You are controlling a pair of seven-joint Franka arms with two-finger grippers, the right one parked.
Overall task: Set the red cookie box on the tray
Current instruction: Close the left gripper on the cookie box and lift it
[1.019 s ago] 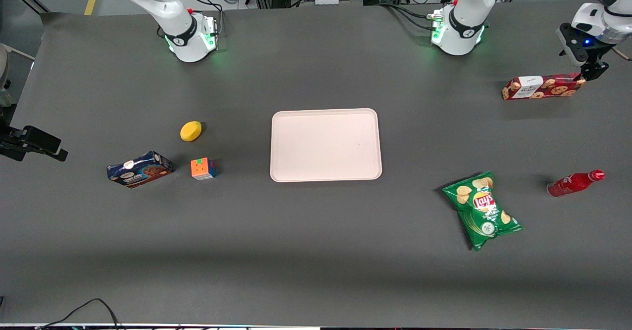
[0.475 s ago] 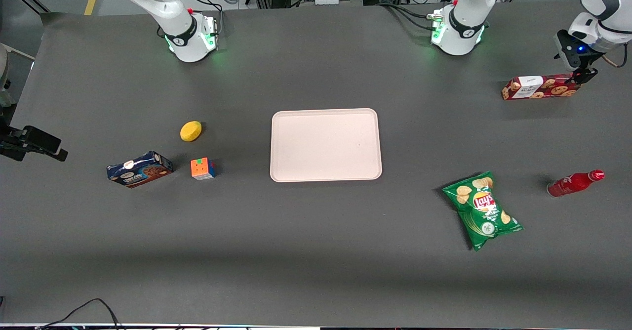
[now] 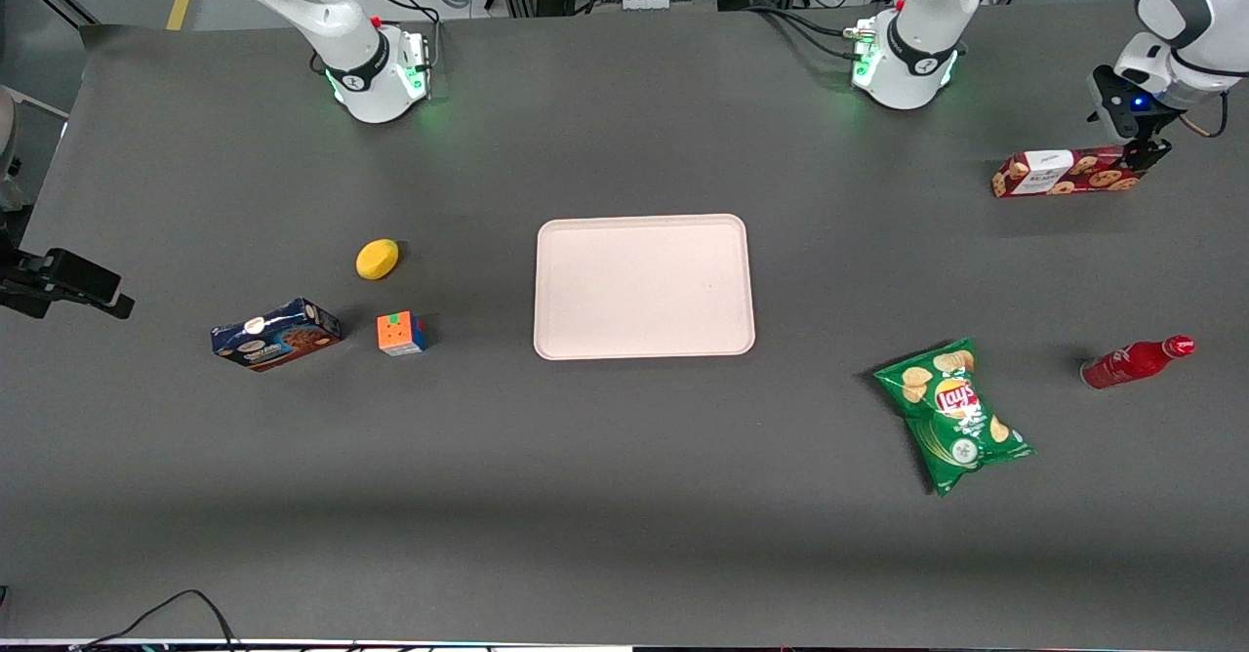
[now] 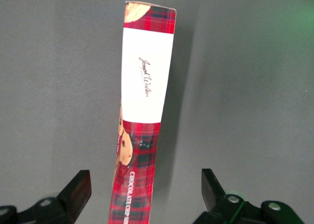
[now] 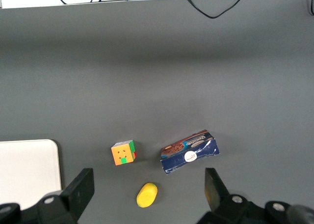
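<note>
Two fingers of our gripper stand spread wide, straddling one end of the red cookie box without touching it. We see the box lying on the table, well apart from the tray, toward the working arm's end

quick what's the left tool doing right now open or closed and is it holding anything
Left tool: open, holding nothing, fingers straddling the end of the red cookie box, which lies on the table.
</note>
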